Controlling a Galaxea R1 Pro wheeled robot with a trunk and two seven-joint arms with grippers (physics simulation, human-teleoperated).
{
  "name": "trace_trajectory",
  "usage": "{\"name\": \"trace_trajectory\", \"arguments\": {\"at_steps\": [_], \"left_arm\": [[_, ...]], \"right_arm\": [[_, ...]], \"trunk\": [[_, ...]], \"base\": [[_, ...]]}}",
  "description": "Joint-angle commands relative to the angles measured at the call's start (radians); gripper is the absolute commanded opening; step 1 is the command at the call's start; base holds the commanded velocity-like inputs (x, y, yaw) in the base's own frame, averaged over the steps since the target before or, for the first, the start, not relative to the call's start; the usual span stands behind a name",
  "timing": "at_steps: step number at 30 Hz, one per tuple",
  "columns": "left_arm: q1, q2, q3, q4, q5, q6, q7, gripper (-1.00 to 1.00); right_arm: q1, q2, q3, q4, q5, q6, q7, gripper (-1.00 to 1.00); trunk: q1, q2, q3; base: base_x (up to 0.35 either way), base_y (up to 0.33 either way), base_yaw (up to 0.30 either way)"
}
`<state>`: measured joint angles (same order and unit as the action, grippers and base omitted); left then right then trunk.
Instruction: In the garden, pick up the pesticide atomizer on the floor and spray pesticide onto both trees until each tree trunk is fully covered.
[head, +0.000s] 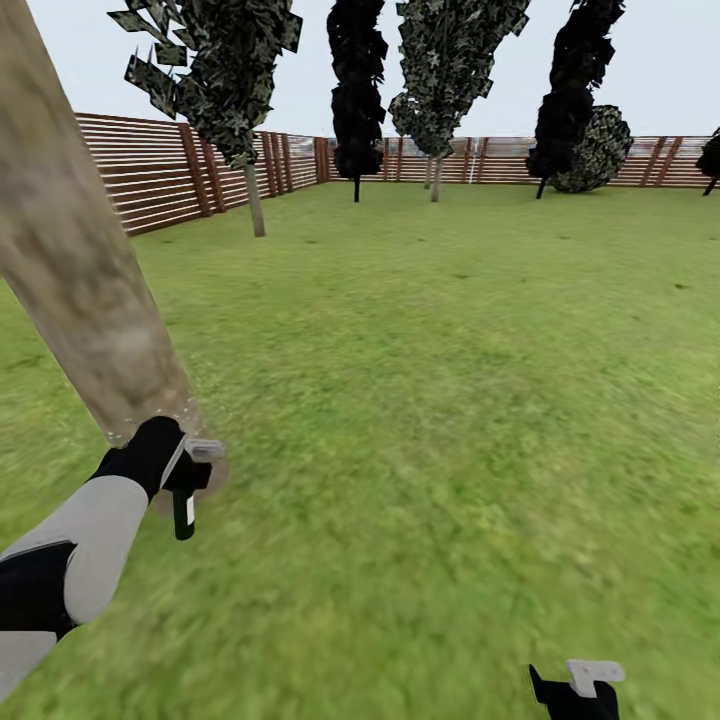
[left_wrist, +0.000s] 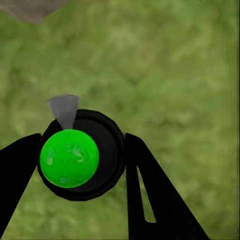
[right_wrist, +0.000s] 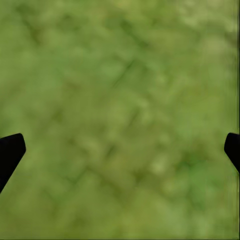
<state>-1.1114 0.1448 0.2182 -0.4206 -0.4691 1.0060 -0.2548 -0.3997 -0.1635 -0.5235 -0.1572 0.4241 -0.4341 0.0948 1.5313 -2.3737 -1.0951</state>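
Head view showed the left end effector (head: 186, 488) clamped around the pesticide atomizer (head: 183, 515) beside the near tree trunk (head: 80, 270); spraying seemed underway. Next, the nozzle probably needed aiming trunkward. Right end effector (head: 580, 690) hung spread, empty, over grass (head: 450, 400).

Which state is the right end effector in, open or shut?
Open: in the right wrist view the right end effector has its fingertips at opposite picture edges, just grass between.

Dark atomizer (head: 183, 505) hung upright in the left gripper (left_wrist: 80, 160), green top (left_wrist: 69, 158) showing, just beside the mottled grey-brown trunk (head: 75, 260) base on grass lawn (head: 450, 400).
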Motion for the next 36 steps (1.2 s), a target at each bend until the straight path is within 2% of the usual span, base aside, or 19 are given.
{"name": "trace_trajectory", "arguments": {"at_steps": [1,5,14,17,19,22,28,31,36], "left_arm": [[-0.001,-0.001,0.007,-0.001,-0.011,0.003,-0.008,-1.00],[-0.001,-0.001,0.007,-0.001,-0.011,0.003,-0.008,-1.00],[-0.001,-0.001,0.009,-0.001,-0.011,0.003,-0.008,-1.00],[0.017,-0.001,0.008,-0.002,-0.011,0.003,-0.008,-1.00],[0.028,0.001,0.007,-0.001,0.015,0.001,-0.010,-1.00],[0.051,0.001,0.006,-0.001,0.018,-0.003,-0.014,-1.00],[0.121,0.001,0.005,-0.002,0.019,-0.049,-0.018,-1.00],[0.163,-0.001,0.000,-0.001,0.018,-0.135,-0.021,-1.00],[0.201,0.000,-0.008,-0.003,0.011,-0.191,-0.121,-1.00]], "right_arm": [[-0.001,0.000,-0.009,0.001,0.002,-0.003,0.008,1.00],[-0.001,0.002,-0.009,0.001,0.002,-0.003,0.008,1.00],[-0.001,0.004,-0.009,0.002,0.002,-0.003,0.008,1.00],[-0.001,0.004,-0.009,0.002,0.002,-0.003,0.008,1.00],[-0.001,0.004,-0.009,0.002,0.002,-0.003,0.008,1.00],[-0.001,0.004,-0.009,0.002,0.002,-0.003,0.008,1.00],[-0.001,0.004,-0.009,0.001,0.002,-0.003,0.008,1.00],[-0.001,0.004,-0.009,0.002,0.002,-0.003,0.008,1.00],[-0.001,0.001,-0.009,0.001,0.002,-0.003,0.006,1.00]], "trunk": [[0.000,0.000,-0.001],[0.000,0.000,-0.001],[0.000,0.000,-0.001],[0.000,0.000,-0.001],[0.000,0.000,-0.001],[0.000,0.000,-0.001],[0.000,0.000,-0.001],[0.000,0.000,-0.001],[0.000,0.000,-0.001]], "base": [[0.035,-0.272,0.000],[0.172,-0.232,0.101],[0.229,-0.182,0.269],[-0.126,-0.175,0.098],[-0.311,-0.091,0.002],[-0.321,-0.079,0.000],[-0.324,-0.074,0.000],[-0.324,-0.073,0.000],[-0.223,-0.037,0.000]]}}
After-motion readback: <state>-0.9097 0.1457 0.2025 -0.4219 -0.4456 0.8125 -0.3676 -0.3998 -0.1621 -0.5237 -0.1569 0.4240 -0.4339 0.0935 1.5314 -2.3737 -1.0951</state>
